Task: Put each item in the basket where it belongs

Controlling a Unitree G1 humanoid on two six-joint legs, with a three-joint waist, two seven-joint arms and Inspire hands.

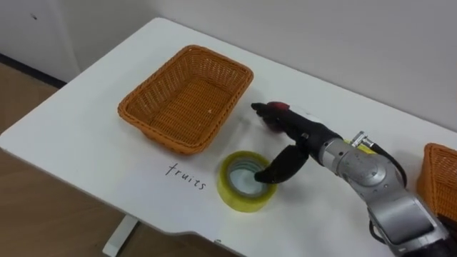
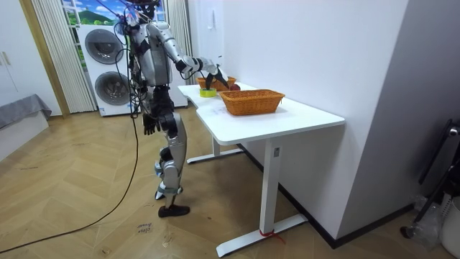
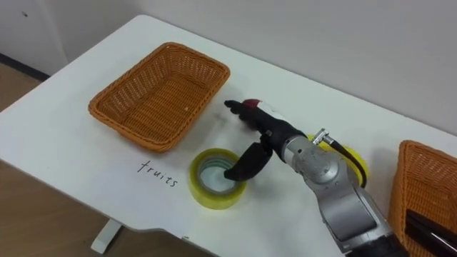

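Observation:
An empty wicker basket (image 1: 187, 96) stands on the white table (image 1: 86, 143) behind the handwritten word "fruits" (image 1: 186, 177). A yellow tape roll (image 1: 246, 182) lies flat just right of that word. My right hand (image 1: 296, 139) reaches in from the right, open, its fingers stretched out low over a small red thing (image 1: 280, 107) that they mostly hide. The thumb hangs down over the tape roll's open centre. Whether the fingers touch the red thing cannot be told. My left hand (image 2: 149, 127) hangs by my side in the room view.
A second wicker basket (image 3: 421, 189) stands at the right edge with a dark item (image 3: 432, 230) in it. Something yellow (image 3: 359, 163) lies behind my right forearm. The table's near edge runs close below the tape roll. I stand at the table's long front side.

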